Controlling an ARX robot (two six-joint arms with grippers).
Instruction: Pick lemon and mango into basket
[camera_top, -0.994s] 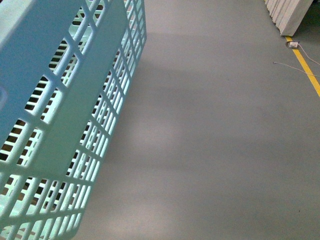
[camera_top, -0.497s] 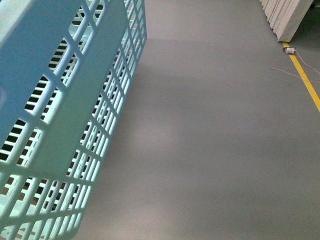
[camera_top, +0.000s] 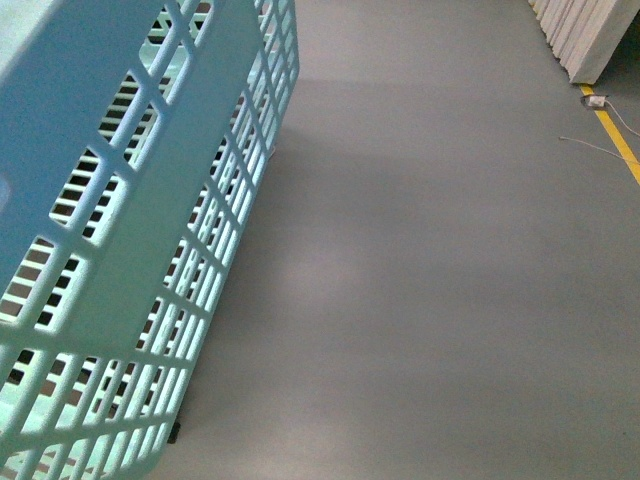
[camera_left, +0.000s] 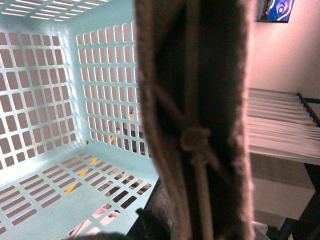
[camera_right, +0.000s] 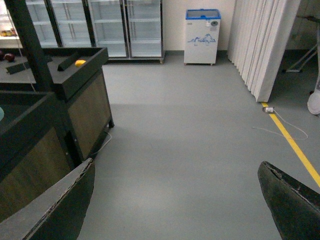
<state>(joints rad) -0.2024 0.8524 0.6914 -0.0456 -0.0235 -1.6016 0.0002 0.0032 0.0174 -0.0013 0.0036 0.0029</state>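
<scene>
**A:** Where is the basket?

**B:** The basket (camera_top: 120, 250) fills the left of the front view. Its slotted teal wall is close to the camera, with grey floor (camera_top: 430, 280) to its right. In the left wrist view its brown handle (camera_left: 160, 75) stands right before the lens with a thin cord (camera_left: 192, 140) knotted on it. The slotted inside of the basket lies beyond.

**A:** Is the left gripper clamped on that handle?

**B:** Yes, since the basket hangs off the floor and the right gripper is empty. The handle covers the middle of that view, and the jaws cannot be made out.

**A:** And the right gripper?

**B:** The right gripper (camera_right: 176, 167) is spread wide and grasps nothing. Only floor shows between its fingers (camera_right: 65, 200).

**A:** Any fruit?

**B:** One small yellow piece, the lemon (camera_right: 80, 63) by its look, though it is too small to be sure. It lies on top of a dark counter (camera_right: 87, 80), well apart from the right jaws and outside the gap between them.
</scene>
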